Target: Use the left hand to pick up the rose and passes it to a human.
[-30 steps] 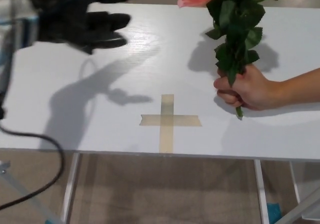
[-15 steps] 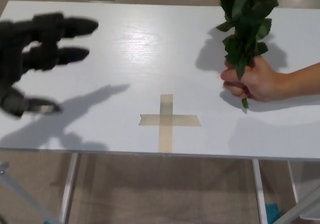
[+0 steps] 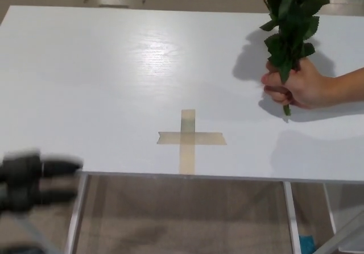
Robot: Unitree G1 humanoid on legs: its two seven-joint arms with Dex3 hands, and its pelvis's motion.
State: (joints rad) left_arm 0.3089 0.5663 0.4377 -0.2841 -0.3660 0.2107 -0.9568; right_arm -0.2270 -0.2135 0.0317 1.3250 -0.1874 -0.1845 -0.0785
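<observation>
Rose stems with dark green leaves and pink blooms [image 3: 290, 29] stand in the upper right of the frame, gripped low on the stalks by a person's bare hand [image 3: 296, 86] that reaches in from the right edge.

Nearest the camera, at the lower left edge of the frame, the robot's black left hand [image 3: 28, 183] hangs below and in front of the near edge of the tabletop. It is badly blurred; two thick fingers [image 3: 57, 167] point toward the right with a gap between them, and nothing is held in it, so it reads as open, well apart from the flowers. Beneath the near edge, white metal table legs [image 3: 77, 214] and a wood-toned floor [image 3: 182, 220] show.

On the white wood-grain tabletop [image 3: 102, 83], a cross of beige masking tape [image 3: 189, 139] lies flat near the front edge, around the middle of the frame. The surface around it is bare.

Farther back and to the right, the person's hand is held above the tabletop with the fingers curled round the stems, the cut stem end poking out just below the fist. The leaves rise upright from the fist, and the pink blooms are cut off by the top edge of the frame. The bunch throws a soft shadow onto the tabletop to its left.

The robot's right hand does not show.
</observation>
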